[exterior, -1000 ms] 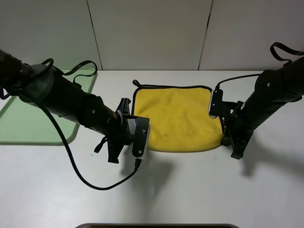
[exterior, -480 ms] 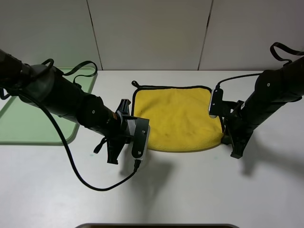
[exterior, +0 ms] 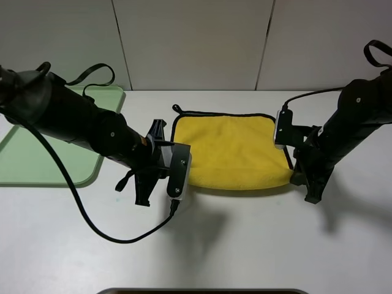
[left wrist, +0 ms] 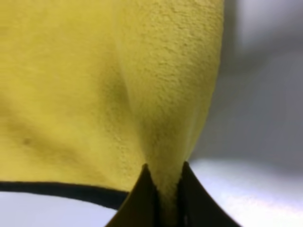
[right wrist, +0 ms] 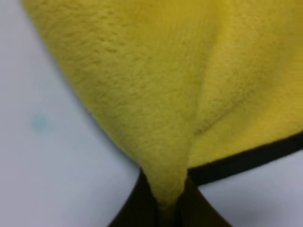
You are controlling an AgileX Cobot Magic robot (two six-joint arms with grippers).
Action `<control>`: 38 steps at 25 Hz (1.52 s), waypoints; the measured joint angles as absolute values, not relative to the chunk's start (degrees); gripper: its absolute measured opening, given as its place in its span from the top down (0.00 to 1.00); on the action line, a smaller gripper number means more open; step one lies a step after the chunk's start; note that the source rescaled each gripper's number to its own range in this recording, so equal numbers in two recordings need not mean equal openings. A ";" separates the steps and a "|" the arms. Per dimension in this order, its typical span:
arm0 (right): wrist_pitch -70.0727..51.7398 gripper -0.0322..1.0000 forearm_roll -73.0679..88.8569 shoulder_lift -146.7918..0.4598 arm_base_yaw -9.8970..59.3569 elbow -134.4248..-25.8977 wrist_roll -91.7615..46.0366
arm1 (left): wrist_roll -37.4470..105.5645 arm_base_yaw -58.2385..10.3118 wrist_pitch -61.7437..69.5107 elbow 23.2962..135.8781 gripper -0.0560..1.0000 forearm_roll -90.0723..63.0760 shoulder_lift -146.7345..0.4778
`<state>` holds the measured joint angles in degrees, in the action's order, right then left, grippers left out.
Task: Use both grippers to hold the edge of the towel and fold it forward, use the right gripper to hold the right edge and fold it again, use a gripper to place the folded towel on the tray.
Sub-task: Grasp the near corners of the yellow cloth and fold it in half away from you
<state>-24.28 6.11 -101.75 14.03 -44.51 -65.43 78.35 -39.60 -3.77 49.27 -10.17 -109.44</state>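
Exterior high view first: one yellow towel (exterior: 229, 150) is seen mid-table, sitting right between the two claws. Its near-left corner is pinched by the left gripper (exterior: 188, 177) and its near-right corner by the right gripper (exterior: 294, 176), though the fingertips themselves are mostly hidden here. The near side looks to be held a bit off the white table (exterior: 245, 245), since a shadow is thrown under it. The black edge (exterior: 220, 113) can be followed along the far side. The left arm (exterior: 79, 125) is stretched in low from the left, and the right arm (exterior: 349, 122) is bent down steeply from the right. One pale-green tray (exterior: 37, 174) is parked at the far left, well apart from the towel and partly covered by the left arm.

Left wrist view: the jaws are shut tight on a fold of yellow plush, which is bunched up out of the tips. A strip of the black edge is seen just beside them.

Right wrist view: same deal, the jaws are clamped together on a pinched ridge of towel, with the black edge running off beside them over bare table.

Count: two grippers, one towel, one tray.
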 joint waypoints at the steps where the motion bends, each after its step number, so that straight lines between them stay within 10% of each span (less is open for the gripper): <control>1: -24.60 0.95 6.11 -101.05 14.03 -44.51 -65.43 | 78.35 -39.60 -3.68 49.25 0.95 -10.17 -108.72; 38: -39.98 0.95 7.20 -77.51 14.15 -44.45 -61.87 | 65.78 -39.60 12.16 49.21 0.95 5.52 -83.45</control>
<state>-39.98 7.20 -77.51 14.15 -44.45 -61.87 65.78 -39.60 12.16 49.21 5.52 -83.45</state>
